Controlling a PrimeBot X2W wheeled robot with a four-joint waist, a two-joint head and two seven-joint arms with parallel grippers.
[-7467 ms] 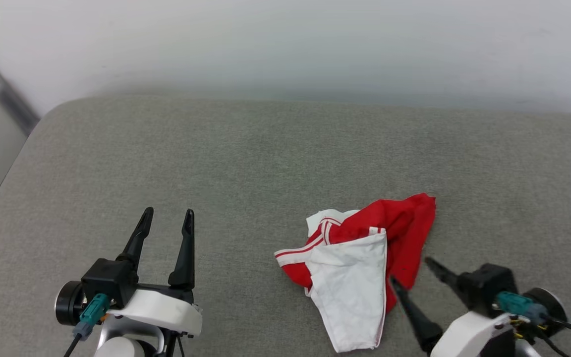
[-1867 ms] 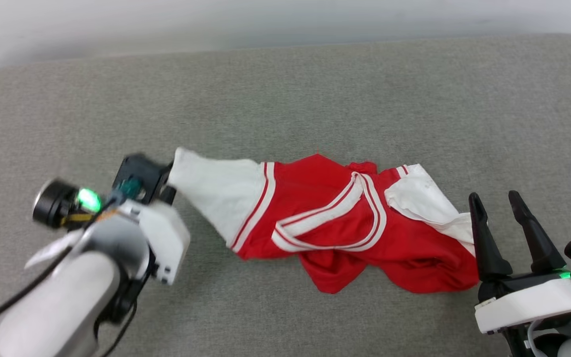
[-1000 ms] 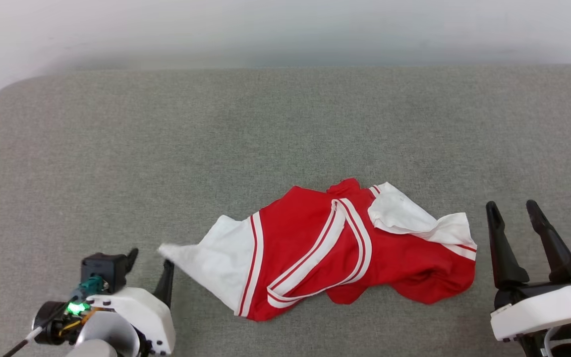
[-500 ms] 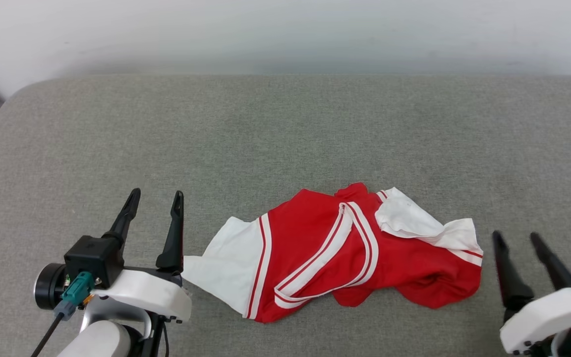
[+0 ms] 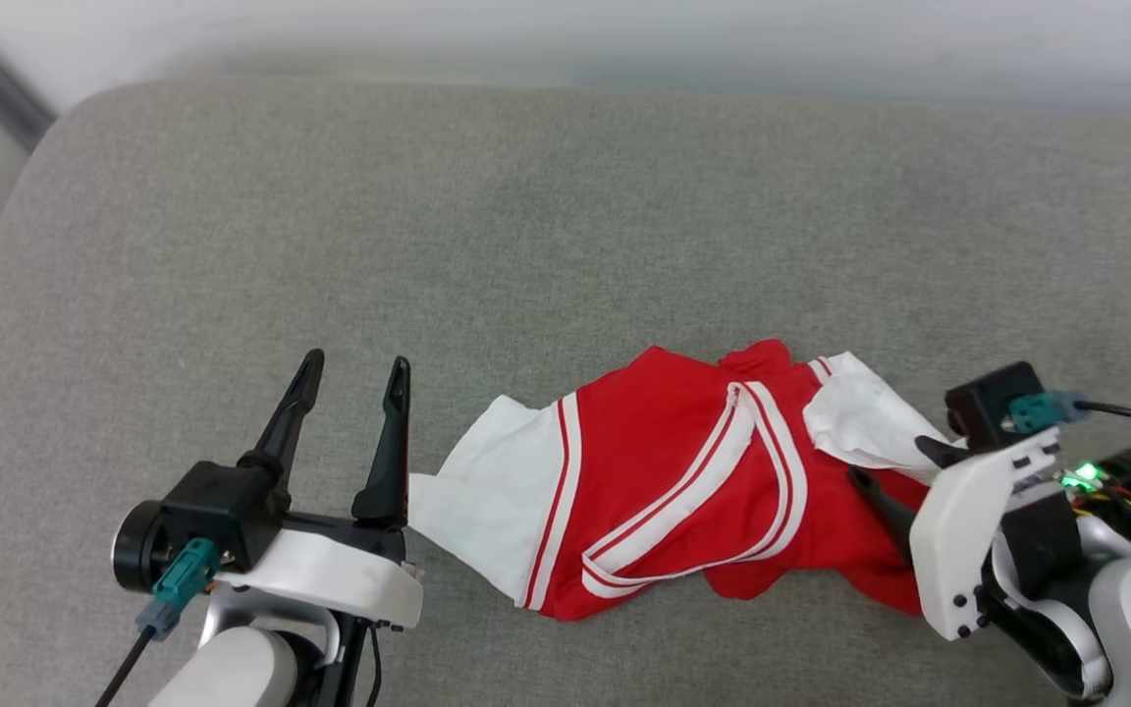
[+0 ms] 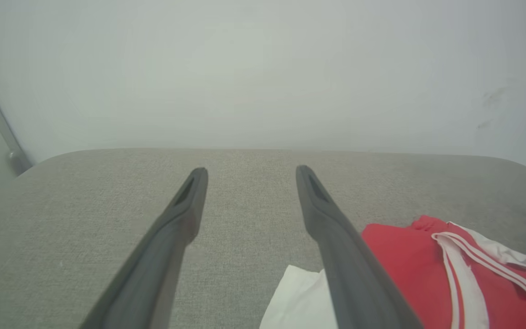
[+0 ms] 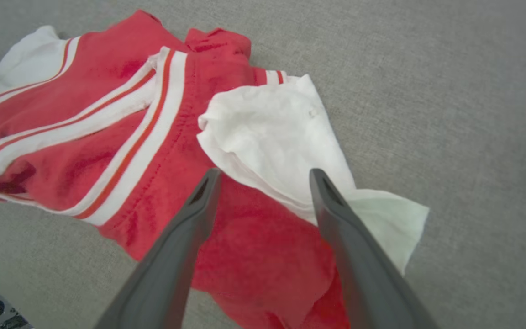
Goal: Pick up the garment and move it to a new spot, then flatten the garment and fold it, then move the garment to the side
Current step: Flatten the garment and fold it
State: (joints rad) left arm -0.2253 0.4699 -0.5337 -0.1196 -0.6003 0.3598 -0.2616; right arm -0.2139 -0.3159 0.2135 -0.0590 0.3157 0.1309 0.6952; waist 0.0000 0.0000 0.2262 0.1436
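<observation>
The grey cushion (image 5: 565, 216) carries everything, and most of it lies bare ahead of both hands. The garment (image 5: 664, 471) lies on it between the two hands as a crumpled band. One white sleeve reaches almost to the left hand (image 5: 356, 360). The other sleeve is folded back on the red cloth under the right hand (image 5: 885, 459).

The left hand is spread and empty over bare cushion, with the sleeve edge just to its inner side. The right hand is spread too. In its wrist view the fingers (image 7: 190, 237) straddle the folded sleeve and the red bulge beside it, pinching nothing.

As I judge it, the garment is down on the cushion but not flattened. The body is bunched, the striped collar is twisted across the red, and both sleeves are creased. Spreading it out, folding it and moving it aside all look still to be done.

I cannot tell whether the right fingertips touch the cloth or hang just above it. The right wrist covers the garment's near corner in the head view. The hem is tucked under, so I cannot tell which face is up.
</observation>
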